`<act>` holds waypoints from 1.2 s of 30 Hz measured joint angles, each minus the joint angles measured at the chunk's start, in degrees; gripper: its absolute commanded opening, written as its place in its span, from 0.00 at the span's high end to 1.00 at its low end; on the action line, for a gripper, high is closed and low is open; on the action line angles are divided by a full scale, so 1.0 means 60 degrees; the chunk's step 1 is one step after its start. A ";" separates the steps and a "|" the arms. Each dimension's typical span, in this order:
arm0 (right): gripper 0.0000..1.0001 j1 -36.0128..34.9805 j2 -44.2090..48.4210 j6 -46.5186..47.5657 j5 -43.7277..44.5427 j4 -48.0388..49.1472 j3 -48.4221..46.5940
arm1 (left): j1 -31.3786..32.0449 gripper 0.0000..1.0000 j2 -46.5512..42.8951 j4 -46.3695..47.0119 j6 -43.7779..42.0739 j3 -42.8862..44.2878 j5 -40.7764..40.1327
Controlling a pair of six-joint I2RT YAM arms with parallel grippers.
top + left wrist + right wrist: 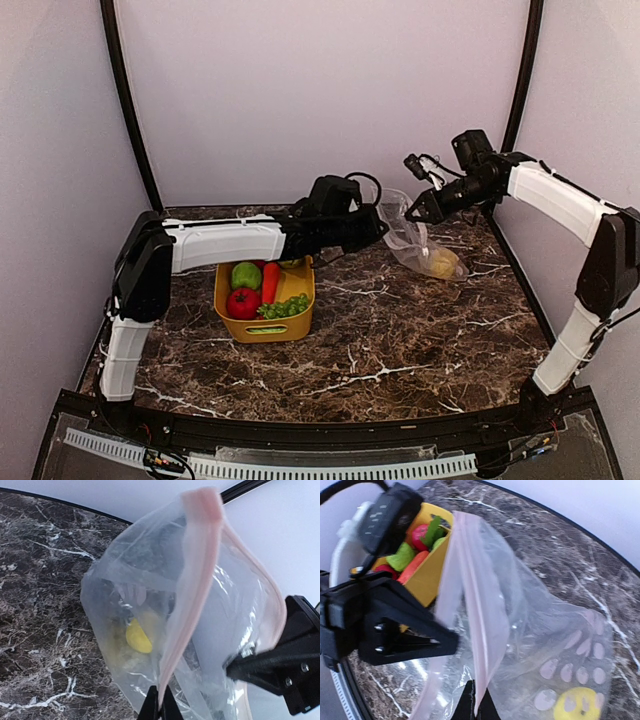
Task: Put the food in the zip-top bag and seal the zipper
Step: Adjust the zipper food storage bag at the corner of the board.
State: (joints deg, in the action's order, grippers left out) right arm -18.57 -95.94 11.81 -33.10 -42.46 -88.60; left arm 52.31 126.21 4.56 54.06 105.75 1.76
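Looking down from above, I see both arms meet over the back right of the table [400, 340]. The left gripper [382, 226] reaches across from the left and the right gripper [412, 213] comes in from the right. Each is at the raised mouth of the bag [412, 243], one on either side. The bag hangs between them with its bottom on the table, and a lemon [443, 263] lies inside at the low end. Left of the bag sits a yellow tub [295, 328] holding a pear [246, 275], a tomato [242, 302], a carrot [270, 282] and grapes [285, 307].

From the left wrist, the two fingertips at the bottom edge are pinched together on the pink zipper [200, 555]. The strip climbs from them to the top of the bag and curves down the far side, so the mouth gapes. The lemon shows yellow through the plastic, deep in the bag. The right gripper is black at the right edge, its tip against the bag's far side.

From the right wrist, its own fingertips are likewise closed on the zipper, the strip rising from between them. The left gripper's black tip meets the bag from the left, with the tub and its food behind it. The lemon sits at lower right, behind pale round dots.
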 measured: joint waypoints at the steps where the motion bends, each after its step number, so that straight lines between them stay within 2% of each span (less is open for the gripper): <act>1: 1.00 0.0058 -0.0047 0.0047 0.0364 -0.0076 -0.0237 | 0.0000 0.99 0.0007 -0.0004 -0.0015 0.0131 0.0084; 8: 1.00 0.0987 -0.0120 0.0492 0.3177 -0.0076 -0.2277 | -0.0007 0.99 -0.0029 -0.0313 -0.0117 0.1395 0.0499; 15: 1.00 0.0831 -0.0066 0.0765 0.4258 -0.0175 -0.2714 | -0.0007 0.99 -0.0138 -0.0991 -0.0004 0.1439 0.0495; 20: 1.00 0.0834 -0.0226 0.1005 0.4714 -0.0299 -0.3115 | -0.0007 0.99 -0.0138 -0.0699 -0.0310 0.1439 0.0565; 22: 1.00 0.0849 -0.0368 0.1078 0.4841 -0.0357 -0.3413 | -0.0015 0.89 -0.0138 -0.0452 -0.0546 0.1439 0.0583; 23: 1.00 0.0856 -0.0452 0.1107 0.4896 -0.0372 -0.3588 | -0.0033 0.70 -0.0138 -0.0295 -0.0696 0.1439 0.0623; 25: 1.00 0.0889 -0.0586 0.1169 0.5045 -0.0361 -0.3854 | -0.0091 0.49 -0.0138 -0.0022 -0.1009 0.1439 0.0783; 27: 1.00 0.0998 -0.0670 0.1209 0.5213 -0.0295 -0.4036 | -0.0193 0.39 -0.0138 0.0240 -0.1344 0.1439 0.1075; 32: 1.00 0.1242 -0.0958 0.1461 0.5843 -0.0069 -0.4299 | -0.0379 0.35 -0.0215 0.0404 -0.2106 0.1293 0.1497; 36: 1.00 0.1351 -0.1290 0.1636 0.6269 0.0080 -0.4331 | -0.0415 0.34 -0.0761 0.0244 -0.2528 0.0186 0.1526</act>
State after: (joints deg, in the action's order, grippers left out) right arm -10.46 -103.68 21.63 4.51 -41.98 -114.59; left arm 49.82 121.64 6.02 38.89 106.87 10.92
